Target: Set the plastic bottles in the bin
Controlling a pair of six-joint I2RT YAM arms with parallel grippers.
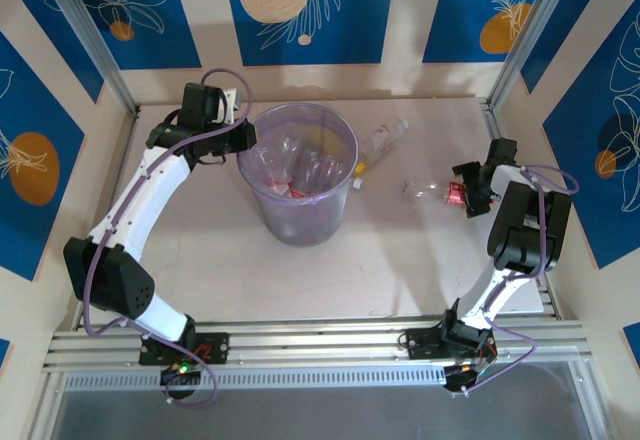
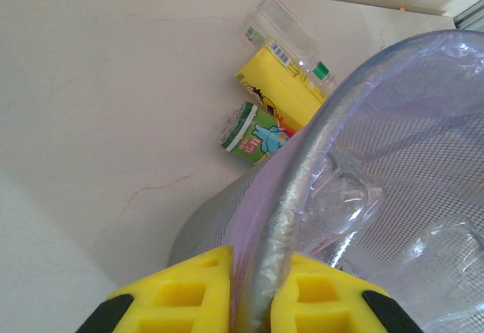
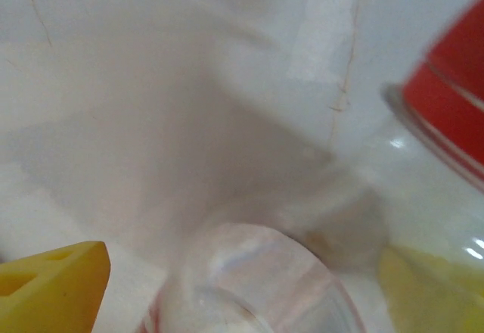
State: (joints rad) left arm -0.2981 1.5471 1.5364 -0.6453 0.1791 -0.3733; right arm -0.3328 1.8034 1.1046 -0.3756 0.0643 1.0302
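The pale-purple bin (image 1: 297, 222) stands mid-table holding several clear bottles with red labels. My left gripper (image 1: 243, 138) is shut on its left rim (image 2: 302, 189), one yellow finger (image 2: 178, 295) outside the wall and one inside. Behind the bin lie a yellow bottle (image 2: 281, 91), a green-labelled bottle (image 2: 253, 132) and a clear bottle (image 2: 283, 30). At the right, my right gripper (image 1: 462, 197) stands open around a clear red-labelled bottle (image 1: 430, 192). That bottle (image 3: 257, 287) lies between the fingers, apart from the left finger (image 3: 53, 287).
A clear bottle (image 1: 385, 140) lies just right of the bin. Aluminium posts stand at the back corners and a rail (image 1: 320, 340) runs along the near edge. Bare table lies in front of the bin.
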